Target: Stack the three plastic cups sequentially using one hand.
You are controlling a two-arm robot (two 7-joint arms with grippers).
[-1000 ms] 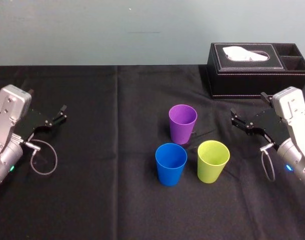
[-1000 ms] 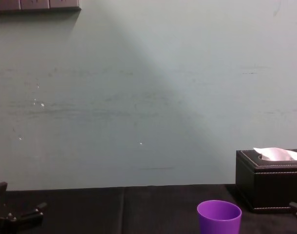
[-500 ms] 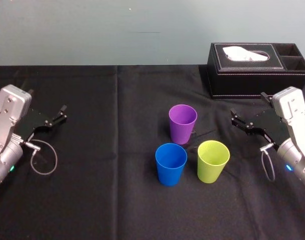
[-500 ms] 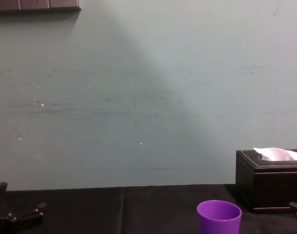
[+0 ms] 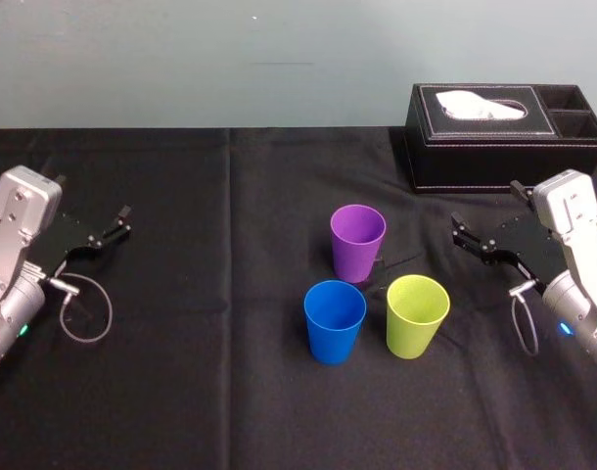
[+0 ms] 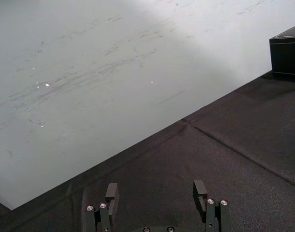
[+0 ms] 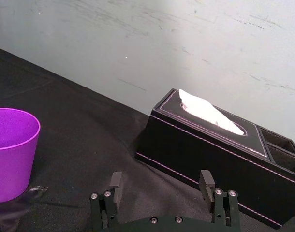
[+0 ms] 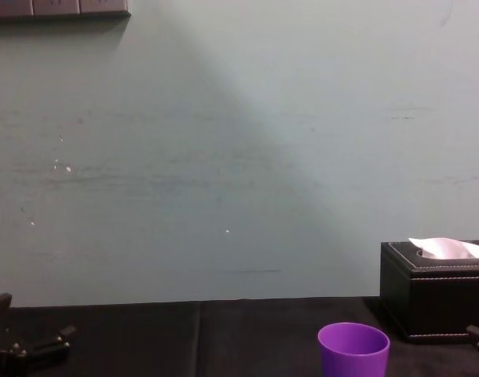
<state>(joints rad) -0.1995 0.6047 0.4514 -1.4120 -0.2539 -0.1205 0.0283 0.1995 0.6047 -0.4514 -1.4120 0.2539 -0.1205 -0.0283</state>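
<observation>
Purple cup (image 5: 357,240), blue cup (image 5: 335,321), lime cup (image 5: 417,315): seemingly empty.

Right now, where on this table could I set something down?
The widest bare black tablecloth lies between the left tool and the blue cup; the near strip before the cups is free too. Crowded: the purple cup, blue cup and lime green cup cluster closely, with the right tool and black tissue box on their right.

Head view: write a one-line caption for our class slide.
Purple cup, blue cup and lime green cup stand upright, unstacked, on a black tablecloth between the open left gripper and open right gripper.
</observation>
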